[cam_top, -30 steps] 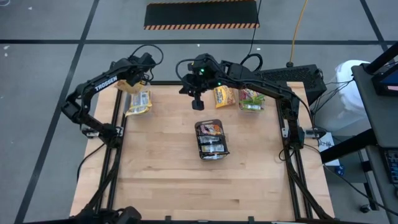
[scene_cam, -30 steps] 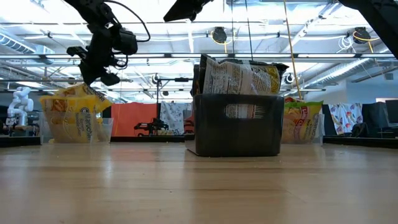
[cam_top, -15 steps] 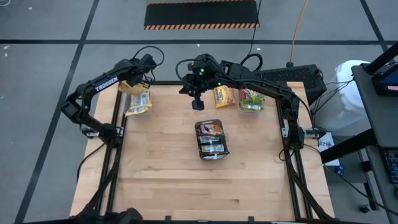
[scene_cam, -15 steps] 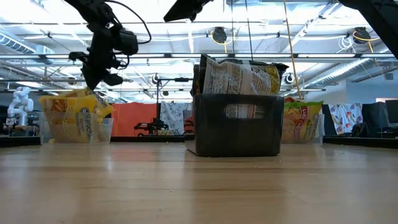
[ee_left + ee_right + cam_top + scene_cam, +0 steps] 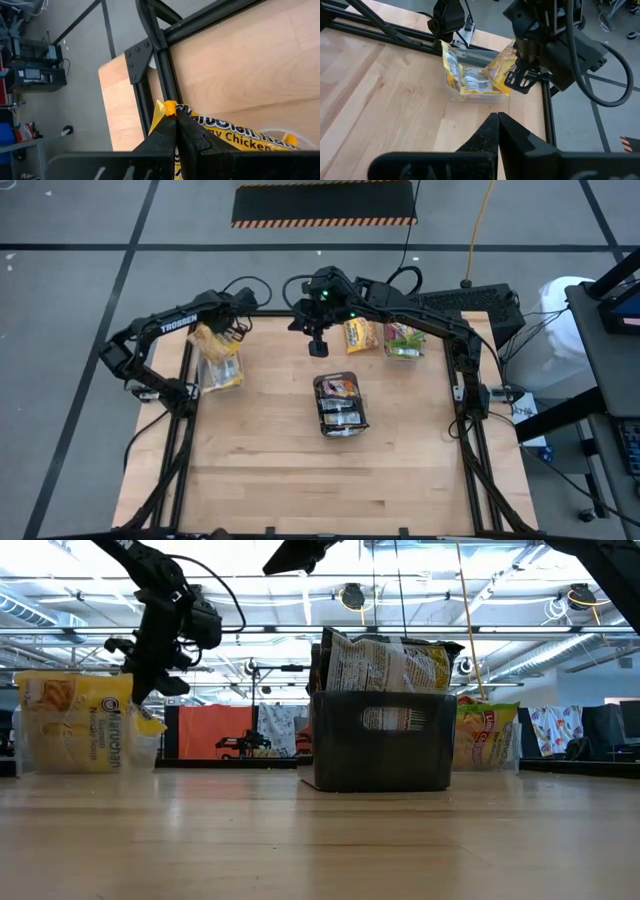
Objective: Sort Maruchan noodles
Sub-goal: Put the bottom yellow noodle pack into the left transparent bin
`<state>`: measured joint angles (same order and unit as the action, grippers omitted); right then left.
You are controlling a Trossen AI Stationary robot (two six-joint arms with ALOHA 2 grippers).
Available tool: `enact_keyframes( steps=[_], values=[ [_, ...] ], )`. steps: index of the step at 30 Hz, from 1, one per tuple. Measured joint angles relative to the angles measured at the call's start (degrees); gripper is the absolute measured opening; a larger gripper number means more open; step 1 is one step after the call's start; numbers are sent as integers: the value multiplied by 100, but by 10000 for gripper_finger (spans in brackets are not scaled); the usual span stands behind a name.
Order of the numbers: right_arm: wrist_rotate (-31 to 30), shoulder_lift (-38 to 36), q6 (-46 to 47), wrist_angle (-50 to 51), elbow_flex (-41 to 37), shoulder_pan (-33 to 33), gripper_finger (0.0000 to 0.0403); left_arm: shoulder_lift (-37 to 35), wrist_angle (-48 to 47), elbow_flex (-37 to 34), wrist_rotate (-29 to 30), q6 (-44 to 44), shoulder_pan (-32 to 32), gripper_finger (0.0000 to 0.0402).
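Note:
My left gripper [image 5: 228, 330] is shut on a yellow Maruchan noodles packet [image 5: 502, 70] over a clear tub [image 5: 220, 368] at the table's far left. That tub holds more yellow packets [image 5: 75, 730]. My right gripper [image 5: 318, 347] hangs shut and empty above the table's far middle. A dark grey tray [image 5: 340, 408] at the centre holds several packets standing on edge. Two more clear tubs stand at the far right, one with orange packets [image 5: 360, 335] and one with green-edged packets [image 5: 405, 340]. My left gripper pinches the yellow packet by an upper corner of its sealed edge [image 5: 169, 106] between its two fingers. The fingers slant down from the far side. The packet hangs tilted below them, and its lower end [image 5: 495, 84] reaches into the clear tub.
The table's black frame rail [image 5: 150, 65] runs close by the left tub, along the left and far edges. Bare wood [image 5: 330, 480] fills the near half of the table. In the low view the tray [image 5: 380, 750] hides part of the far-right tubs.
My left gripper has come down and toward the table's near edge with the yellow packet, rolling a little. The clear tub of yellow packets has slid toward the near edge. My right gripper has kept still.

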<state>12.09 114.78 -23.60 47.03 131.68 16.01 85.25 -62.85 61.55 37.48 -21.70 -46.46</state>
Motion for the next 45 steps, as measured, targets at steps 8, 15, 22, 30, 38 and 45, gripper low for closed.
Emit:
enact_keyframes(
  steps=[8, 15, 22, 30, 38, 45],
  values=[
    [-1, 0, -4, -1, 0, 0, 0, -4, -11, 54, 150, 215, -39, 3],
    [-1, 0, -4, -1, 0, 0, 0, -460, -136, 56, 430, 222, -39, 3],
    [-1, 0, -6, -3, 0, 0, 0, -1171, -627, 59, 476, 305, 61, 3],
    [-1, 0, -28, -144, 0, 9, 0, -1516, -1039, 60, 474, 225, 197, 3],
    [-1, 0, -115, -314, 0, 11, 0, -1515, -1062, -63, 432, -54, 278, 3],
    [-1, 0, -163, -354, 0, 11, 0, -1515, -1072, -210, -265, 244, 581, 3]
  ],
)
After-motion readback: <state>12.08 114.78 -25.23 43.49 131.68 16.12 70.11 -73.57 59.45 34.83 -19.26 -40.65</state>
